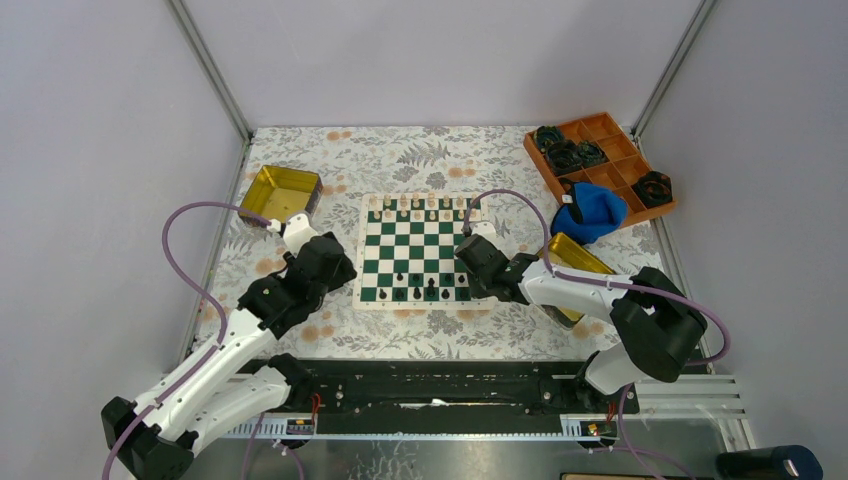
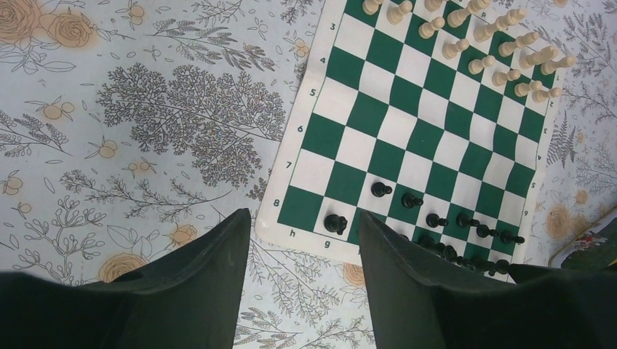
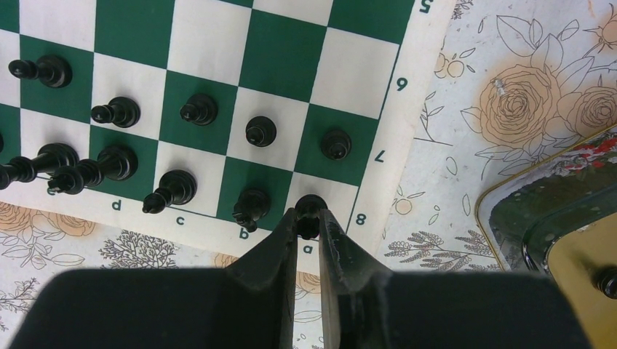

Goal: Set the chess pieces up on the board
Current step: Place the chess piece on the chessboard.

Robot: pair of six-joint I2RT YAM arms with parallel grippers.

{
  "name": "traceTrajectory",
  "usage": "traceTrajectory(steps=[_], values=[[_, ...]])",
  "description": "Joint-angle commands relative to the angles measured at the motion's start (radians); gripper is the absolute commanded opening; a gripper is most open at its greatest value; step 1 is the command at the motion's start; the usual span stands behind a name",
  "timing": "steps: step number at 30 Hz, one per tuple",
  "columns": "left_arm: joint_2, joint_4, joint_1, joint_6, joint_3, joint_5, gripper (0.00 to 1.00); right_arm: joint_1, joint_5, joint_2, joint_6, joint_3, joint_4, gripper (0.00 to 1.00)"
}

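**A robot test cell in a lab**

Plain pale-grey panels framed by slim aluminium corner posts [image 1: 210, 70] box in a single table under a floral-printed cloth [image 1: 440, 155]. Two white-and-black jointed robot arms, left [image 1: 250, 330] and right [image 1: 585, 290], are mounted on a black metal rail [image 1: 430, 390] at the near edge, and looping purple cables [image 1: 205, 205] trail from them. The items laid out are practice props: a green-and-white checkered chess mat [image 1: 420, 250], two shiny gold square tins [image 1: 278, 192] and an orange compartmented plastic tray [image 1: 615, 150].
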Motion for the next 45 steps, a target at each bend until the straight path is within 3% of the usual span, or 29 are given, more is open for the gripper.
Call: traceTrajectory(steps=[1,26,45], values=[[-0.006,0.037,0.005,0.005,-0.014,-0.007,0.63,0.01,0.015,-0.01,0.013,0.008,0.001,0.0],[0.003,0.043,0.005,0.001,-0.025,-0.003,0.63,0.01,0.016,0.026,0.017,-0.01,0.017,0.01],[0.011,0.042,0.005,0.001,-0.022,-0.002,0.63,0.009,0.011,0.005,-0.005,0.034,-0.02,0.35]])
